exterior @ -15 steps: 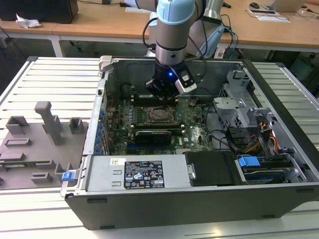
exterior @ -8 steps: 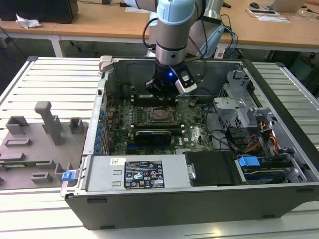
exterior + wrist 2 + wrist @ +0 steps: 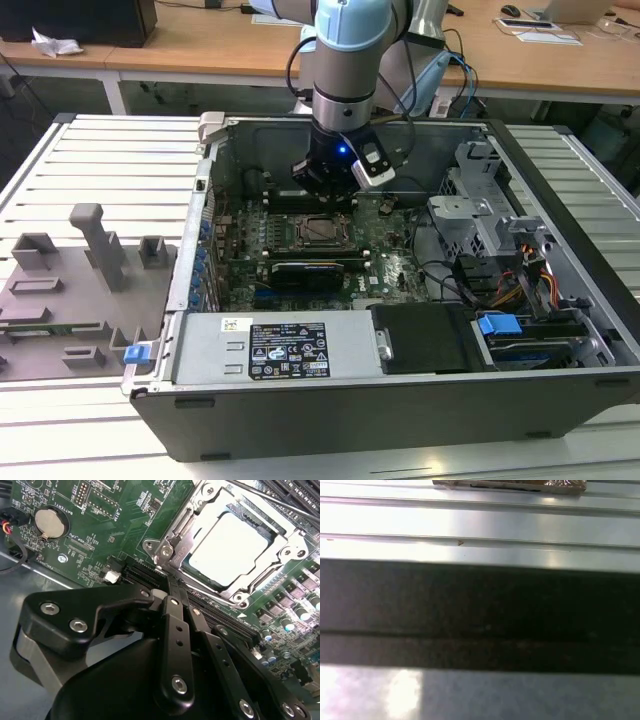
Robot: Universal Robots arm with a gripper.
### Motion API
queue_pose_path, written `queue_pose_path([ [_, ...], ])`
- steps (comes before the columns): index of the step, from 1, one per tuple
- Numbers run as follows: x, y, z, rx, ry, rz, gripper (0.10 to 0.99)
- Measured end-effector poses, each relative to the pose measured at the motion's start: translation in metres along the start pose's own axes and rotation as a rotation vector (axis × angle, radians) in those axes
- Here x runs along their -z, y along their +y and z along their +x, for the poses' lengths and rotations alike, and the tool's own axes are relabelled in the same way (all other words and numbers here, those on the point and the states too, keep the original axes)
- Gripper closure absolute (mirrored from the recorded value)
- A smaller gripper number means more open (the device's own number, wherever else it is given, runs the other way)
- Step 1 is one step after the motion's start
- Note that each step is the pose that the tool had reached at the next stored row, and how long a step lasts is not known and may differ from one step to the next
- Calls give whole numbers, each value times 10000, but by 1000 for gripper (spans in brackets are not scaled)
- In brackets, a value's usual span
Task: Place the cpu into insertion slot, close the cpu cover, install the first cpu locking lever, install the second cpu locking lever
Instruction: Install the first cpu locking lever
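Just beyond your jaws [image 3: 175,597], which are sitting closed on nothing, the cpu [image 3: 227,547] is lying in the insertion slot [image 3: 197,575] with the cpu cover [image 3: 200,517] lying down around it. You are hovering over the motherboard [image 3: 390,265] inside the computer case [image 3: 560,195] on the bench [image 3: 100,175].

Open-top case [image 3: 560,200], room above cpu cover [image 3: 280,540], hand [image 3: 172,587] beside, drive cage [image 3: 480,215] nr.

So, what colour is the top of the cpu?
Silvery-grey, pale under glare; the cpu shows best in the second wrist view.
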State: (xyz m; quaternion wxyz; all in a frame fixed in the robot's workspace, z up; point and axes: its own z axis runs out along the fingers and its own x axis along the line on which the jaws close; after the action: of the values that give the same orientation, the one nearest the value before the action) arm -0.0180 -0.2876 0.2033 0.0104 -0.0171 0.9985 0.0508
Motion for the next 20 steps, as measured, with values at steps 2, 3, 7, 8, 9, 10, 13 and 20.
queue_pose_path([
  [2, -2, 0, 0, 0, -2, 24, 980],
  [3, -1, 0, 0, 1, -2, 28, 980],
  [7, 15, 3, -1, 0, -6, 31, 980],
  [8, 20, 3, -1, 0, -3, 33, 980],
  [9, 21, 3, -1, 1, -4, 33, 980],
  [10, 21, 3, -1, 1, -4, 32, 980],
  [13, 18, 2, -5, 0, -1, 46, 980],
  [20, 4, 0, -9, 0, 1, 62, 980],
])
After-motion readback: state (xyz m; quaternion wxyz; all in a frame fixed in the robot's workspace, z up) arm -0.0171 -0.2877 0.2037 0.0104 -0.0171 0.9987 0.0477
